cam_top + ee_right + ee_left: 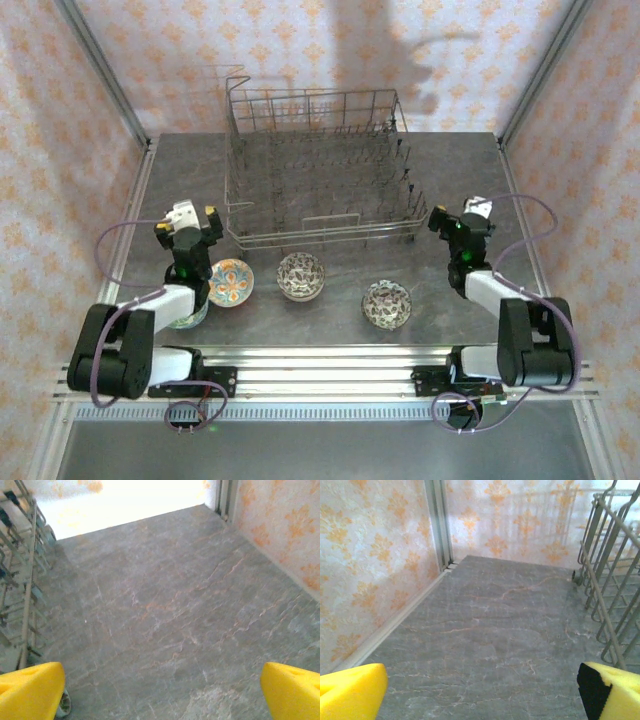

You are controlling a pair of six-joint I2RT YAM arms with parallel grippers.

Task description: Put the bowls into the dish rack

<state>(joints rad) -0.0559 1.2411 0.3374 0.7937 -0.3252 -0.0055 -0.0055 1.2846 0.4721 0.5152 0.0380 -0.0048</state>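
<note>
Papered walls in orange and cream enclose a grey marbled worktop; the dish rack stands upright at its far centre, and the overhead view shows no bowl among its tines.

Three bowls lie on the worktop in front of the rack, all mouth-up and apart from one another:
- the left bowl, orange and teal inside, just beside the left arm;
- the middle bowl, dark-patterned, nearest the rack's front wall;
- the right bowl, similarly dark-patterned, set further toward the near edge.

A rounded shape partly hidden under the left arm may be a further bowl; this cannot be confirmed.

Left claw: jaws spread wide with nothing between them, hovering by the rack's near left corner; its wrist view shows bare worktop between the yellow pads and the rack's side at the right.

Right claw: likewise wide open and empty, by the rack's near right corner; rack wires stand at the left of its wrist view.

Assessment: loading not begun; nothing in the rack, nothing in hand; every visible bowl is left to pick up and seat between the tines. The left bowl appears the left arm's nearest candidate, the right bowl the right arm's; the middle bowl could fall to either.
</note>
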